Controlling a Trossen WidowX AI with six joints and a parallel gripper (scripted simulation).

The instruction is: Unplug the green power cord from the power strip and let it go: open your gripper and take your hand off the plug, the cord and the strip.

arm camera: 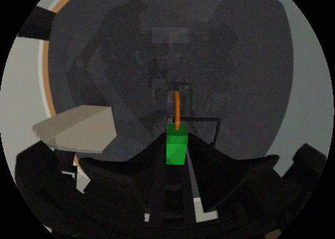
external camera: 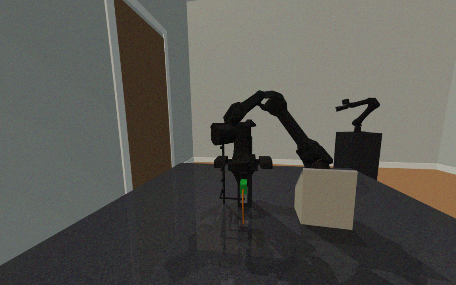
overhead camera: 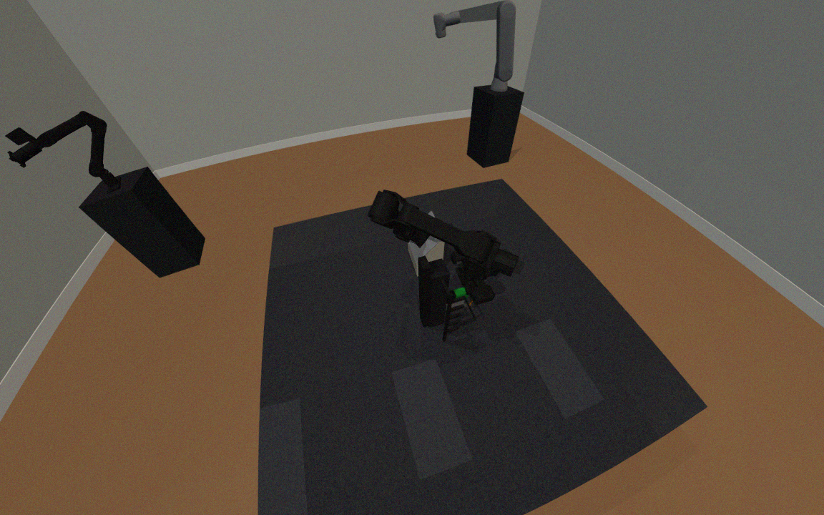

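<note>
gripper [arm camera: 177, 165] clamping green plug [arm camera: 177, 149] (orange cord [arm camera: 177, 110])

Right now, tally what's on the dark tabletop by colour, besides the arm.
Green: 1, the plug, clamped in the gripper
Orange: 1, the cord
Beige: 1, the box
Black: 1, the thin frame
Total: 4

matte black jointed arm [external camera: 286, 120] with chunky rounded housings.

Beige box [external camera: 327, 198] on dark table [external camera: 116, 240], brown door [external camera: 144, 106], black pedestal [external camera: 359, 150]
</note>
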